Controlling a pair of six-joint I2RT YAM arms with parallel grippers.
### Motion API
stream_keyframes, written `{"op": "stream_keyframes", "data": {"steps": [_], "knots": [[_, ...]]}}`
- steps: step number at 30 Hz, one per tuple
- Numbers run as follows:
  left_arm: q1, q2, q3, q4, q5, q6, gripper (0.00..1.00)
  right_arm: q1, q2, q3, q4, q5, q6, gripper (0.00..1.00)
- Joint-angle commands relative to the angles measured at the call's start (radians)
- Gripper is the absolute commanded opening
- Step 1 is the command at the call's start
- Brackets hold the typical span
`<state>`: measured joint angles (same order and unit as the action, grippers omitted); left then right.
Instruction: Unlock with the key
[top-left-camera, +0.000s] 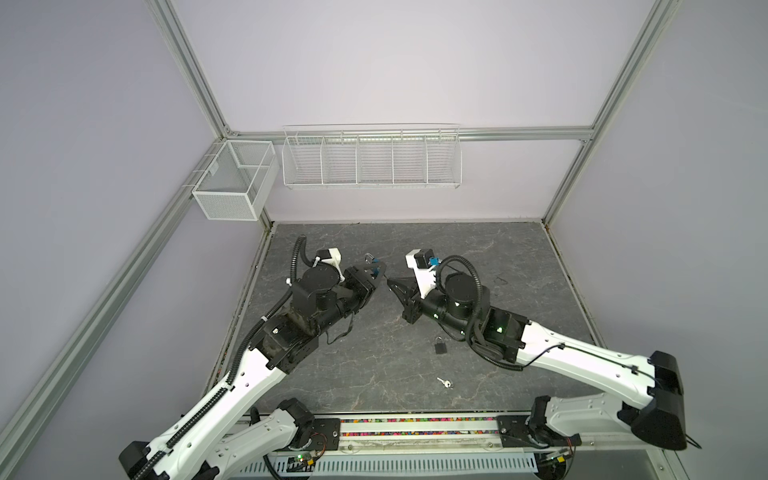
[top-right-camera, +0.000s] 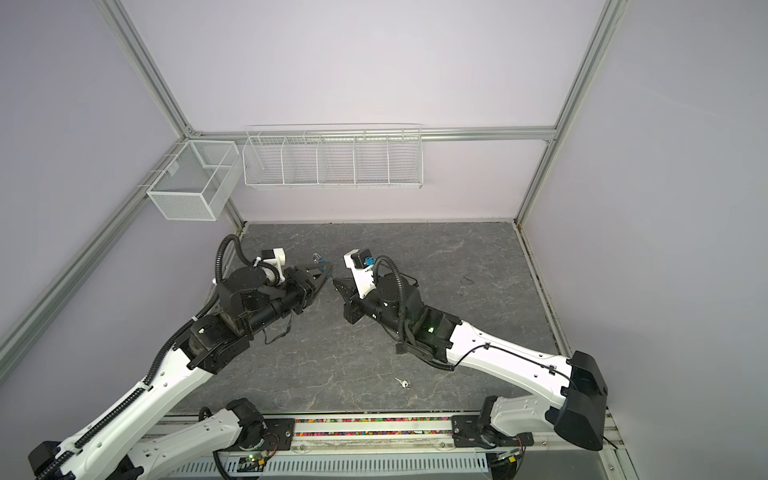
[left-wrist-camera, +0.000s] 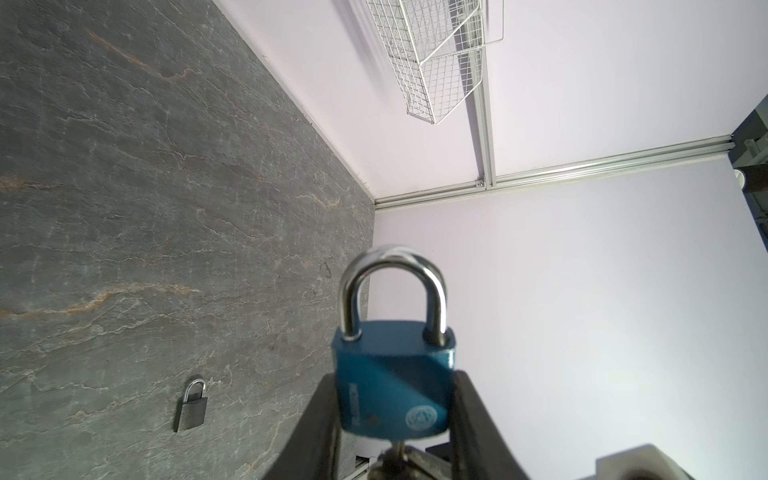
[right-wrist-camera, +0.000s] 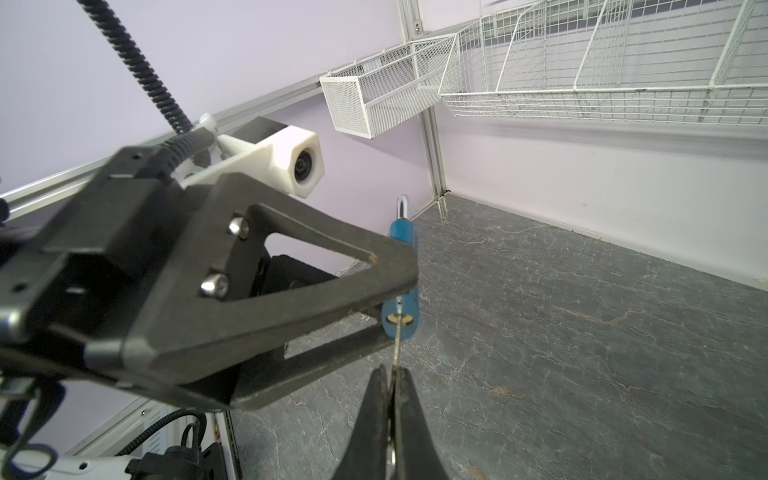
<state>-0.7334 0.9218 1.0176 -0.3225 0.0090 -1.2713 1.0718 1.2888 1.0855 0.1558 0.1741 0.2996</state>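
- The left gripper (left-wrist-camera: 392, 401) is clamped on a blue padlock with a silver steel shackle (left-wrist-camera: 392, 374). One black finger (left-wrist-camera: 328, 399) presses each narrow side of the padlock's body.
- The blue padlock hangs in the air above the grey stone-patterned tabletop (top-left-camera: 519, 266), and shows in both top views (top-left-camera: 376, 266) (top-right-camera: 318, 260).
- In the left wrist view both legs of its shackle sit in the body.
- The right gripper (right-wrist-camera: 392, 374) faces the blue padlock's underside, its jaws pinched tight on a thin silver key (right-wrist-camera: 397, 340).
- The key's blade reaches the brass keyhole in the blue padlock's base; how deep it goes I cannot tell.
- A dark grey padlock with a silver shackle (top-left-camera: 439, 345) lies flat on the tabletop, well apart from the blue padlock, towards the robot's bases.
- A second small silver key (top-left-camera: 444, 382) lies further from the blue padlock, beyond the dark one.
- A white wire rack with dividers (top-left-camera: 372, 158) and a white mesh basket (top-left-camera: 232, 183) hang on the walls, well behind and above the blue padlock.
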Motion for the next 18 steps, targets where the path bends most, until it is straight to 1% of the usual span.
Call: {"op": "stream_keyframes", "data": {"steps": [1,4,7,10,13,16,18], "knots": [[-0.003,-0.003,0.013,0.044,0.031,0.014,0.00,-0.011,0.013,0.049,0.029,-0.031,0.030,0.06],[-0.002,0.011,0.029,0.041,0.050,0.037,0.00,-0.011,0.042,0.081,-0.005,-0.059,0.040,0.06],[-0.003,0.017,0.039,0.040,0.063,0.064,0.00,-0.015,0.041,0.082,-0.006,-0.037,0.052,0.06],[-0.002,0.017,0.035,0.044,0.068,0.067,0.00,-0.017,0.030,0.084,0.000,0.013,0.051,0.06],[-0.003,0.023,0.031,0.048,0.089,0.067,0.00,-0.030,0.024,0.078,0.048,-0.007,0.049,0.06],[-0.004,0.029,0.022,0.064,0.117,0.065,0.00,-0.031,0.034,0.102,0.047,0.007,0.039,0.06],[-0.012,0.041,0.038,0.034,0.124,0.081,0.00,-0.045,0.050,0.113,0.053,0.016,0.047,0.06]]}}
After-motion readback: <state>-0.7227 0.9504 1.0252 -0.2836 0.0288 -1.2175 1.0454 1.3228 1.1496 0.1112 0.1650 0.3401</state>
